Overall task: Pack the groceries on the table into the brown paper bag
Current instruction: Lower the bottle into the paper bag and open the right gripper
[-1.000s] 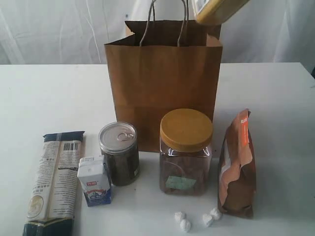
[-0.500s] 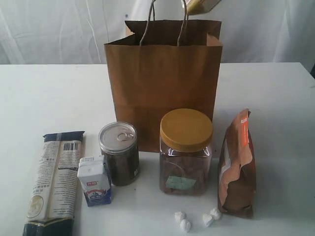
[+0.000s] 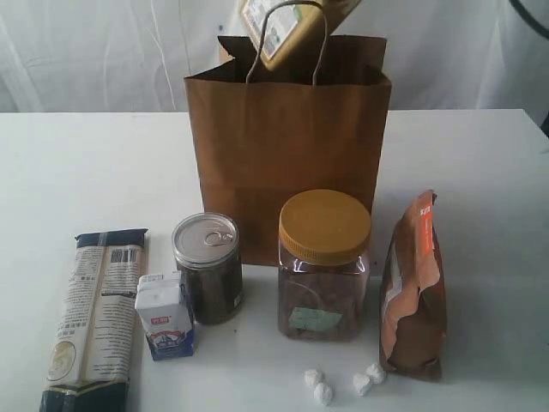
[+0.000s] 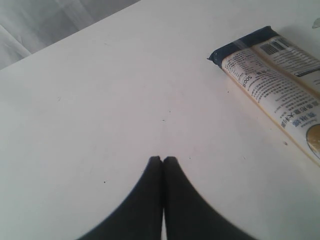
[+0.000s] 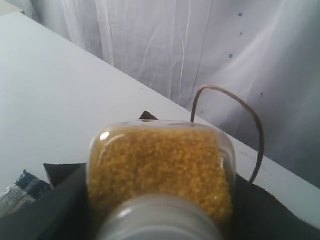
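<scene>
bag (image 3: 287, 154): upright on table (image 3: 69, 172), mouth open, bottle's base dipping into it | bottle (image 3: 287, 26): long axis slanted, base down-left, neck up-right | right gripper: clamped on bottle, fingers unseen | left gripper (image 4: 162, 161): fingers together above table

I see a creased white curtain (image 3: 86, 51) across the whole backdrop. The light on it looks soft and even.

The pasta packet (image 4: 270, 82) bears a barcode (image 4: 276, 47) and "500"; other print is illegible.
</scene>
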`<state>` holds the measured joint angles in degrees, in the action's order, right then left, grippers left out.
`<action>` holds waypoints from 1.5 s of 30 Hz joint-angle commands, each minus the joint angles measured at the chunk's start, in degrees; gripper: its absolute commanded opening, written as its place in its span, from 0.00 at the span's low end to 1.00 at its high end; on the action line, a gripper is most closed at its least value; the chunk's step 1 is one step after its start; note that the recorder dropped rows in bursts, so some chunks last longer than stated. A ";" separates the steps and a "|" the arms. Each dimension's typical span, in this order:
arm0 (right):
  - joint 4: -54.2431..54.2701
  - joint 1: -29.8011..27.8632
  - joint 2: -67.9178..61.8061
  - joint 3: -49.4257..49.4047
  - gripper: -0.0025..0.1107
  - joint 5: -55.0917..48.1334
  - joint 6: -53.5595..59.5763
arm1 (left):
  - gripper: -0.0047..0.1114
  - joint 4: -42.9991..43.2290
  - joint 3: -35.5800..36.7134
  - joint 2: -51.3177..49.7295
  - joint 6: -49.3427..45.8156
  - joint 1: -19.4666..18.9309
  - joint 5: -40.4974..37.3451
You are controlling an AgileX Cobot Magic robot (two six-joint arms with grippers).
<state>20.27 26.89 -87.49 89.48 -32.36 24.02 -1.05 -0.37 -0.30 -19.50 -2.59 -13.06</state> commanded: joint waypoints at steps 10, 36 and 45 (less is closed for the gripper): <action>0.25 -0.21 -5.69 0.70 0.07 5.73 4.53 | 0.04 -0.15 0.37 0.30 -0.02 -0.11 0.28; -4.41 -0.21 -5.08 0.70 0.27 2.95 4.04 | 0.04 -0.15 0.37 0.30 -0.02 -0.11 0.28; -3.42 -0.21 -5.27 0.70 0.51 2.74 3.78 | 0.04 -0.15 0.37 0.30 -0.02 -0.11 0.28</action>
<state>16.16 26.89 -93.47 89.48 -32.78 27.89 -1.05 -0.37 -0.30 -19.50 -2.59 -13.06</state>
